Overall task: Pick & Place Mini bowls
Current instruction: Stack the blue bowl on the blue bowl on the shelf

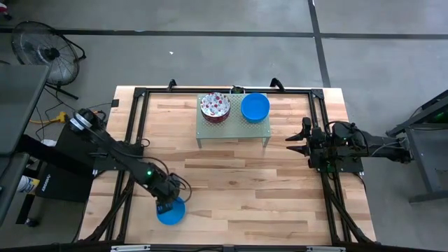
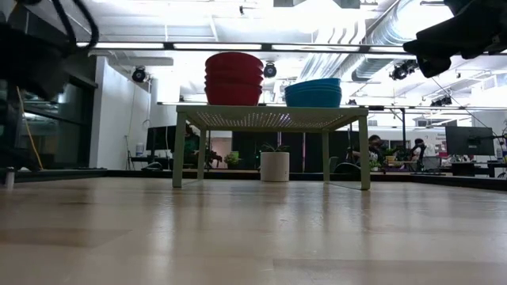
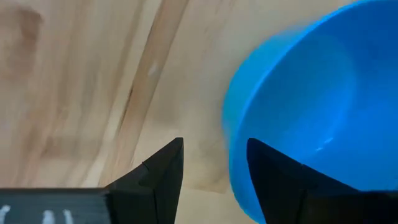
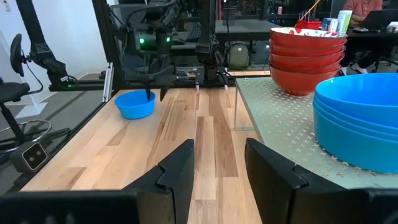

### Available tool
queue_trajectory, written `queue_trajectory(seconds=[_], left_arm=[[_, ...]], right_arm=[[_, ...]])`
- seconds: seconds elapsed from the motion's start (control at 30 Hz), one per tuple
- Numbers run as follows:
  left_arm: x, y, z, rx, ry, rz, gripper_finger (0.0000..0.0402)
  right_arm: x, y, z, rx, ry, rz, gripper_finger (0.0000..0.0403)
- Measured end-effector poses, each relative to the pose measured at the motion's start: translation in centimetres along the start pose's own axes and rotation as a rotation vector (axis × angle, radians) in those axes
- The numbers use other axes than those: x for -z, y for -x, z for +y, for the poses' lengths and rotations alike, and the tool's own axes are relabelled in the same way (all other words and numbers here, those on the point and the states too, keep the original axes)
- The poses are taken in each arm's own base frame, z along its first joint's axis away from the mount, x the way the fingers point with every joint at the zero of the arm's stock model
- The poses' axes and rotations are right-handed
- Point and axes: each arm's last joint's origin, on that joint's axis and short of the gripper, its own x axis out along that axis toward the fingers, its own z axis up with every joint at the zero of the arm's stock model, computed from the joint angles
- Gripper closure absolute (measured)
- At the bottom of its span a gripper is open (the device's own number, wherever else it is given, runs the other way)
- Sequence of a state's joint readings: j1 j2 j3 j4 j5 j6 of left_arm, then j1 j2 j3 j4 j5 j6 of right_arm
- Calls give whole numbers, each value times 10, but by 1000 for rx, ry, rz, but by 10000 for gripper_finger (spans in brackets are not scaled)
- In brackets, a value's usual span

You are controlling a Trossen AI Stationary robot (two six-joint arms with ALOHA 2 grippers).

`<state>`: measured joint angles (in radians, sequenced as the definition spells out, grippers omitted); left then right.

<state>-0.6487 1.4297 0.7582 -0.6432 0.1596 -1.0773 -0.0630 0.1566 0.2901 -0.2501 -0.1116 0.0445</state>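
Over on the left, the left gripper [image 1: 166, 203] is down at the near-left part of the wooden table [image 1: 238, 189], right at a single blue bowl [image 1: 171, 211] sitting upright on the boards. Its fingers [image 3: 163, 174] stand apart with the bowl's rim in the gap between them, one finger inside the bowl and one outside; I cannot tell if they actually press on it.

Further along, at the back middle of the table, a green perforated stand [image 1: 233, 129] carries two stacks side by side: the red-and-white floral bowls [image 1: 215, 106] on its left half and the blue bowl stack [image 1: 255, 107] on its right half, close but not touching.

On the right, the right gripper [image 1: 295, 143] hangs above the table's right side, beside the stand, fingers [image 4: 177, 168] parted and holding nothing
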Motion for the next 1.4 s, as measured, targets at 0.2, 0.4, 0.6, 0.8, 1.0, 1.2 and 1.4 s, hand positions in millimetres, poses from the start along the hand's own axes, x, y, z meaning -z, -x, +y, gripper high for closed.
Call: queue_trajectory(seconds=[0.2, 0.4, 0.6, 0.8, 1.0, 1.2, 1.4], left_arm=[[-1, -16, 0, -25, 43, 83, 243], [-2, -18, -2, -11, 88, 84, 333], [-4, -18, -4, 5, 140, 66, 391], [-8, -14, -10, 8, 176, -16, 398], [-18, 0, -25, 23, 180, -139, 399], [-23, 10, -32, 0, 190, -240, 400], [-28, 12, -34, -6, 214, -370, 401]], right_arm=[[0, 0, 0, 0, 0, 1, 272], [0, 0, 0, 0, 0, 0, 272], [0, 0, 0, 0, 0, 0, 272], [0, 0, 0, 0, 0, 0, 272], [0, 0, 0, 16, 71, 0, 272], [0, 0, -2, 85, 191, 4, 272], [0, 0, -4, 123, 207, 6, 272]])
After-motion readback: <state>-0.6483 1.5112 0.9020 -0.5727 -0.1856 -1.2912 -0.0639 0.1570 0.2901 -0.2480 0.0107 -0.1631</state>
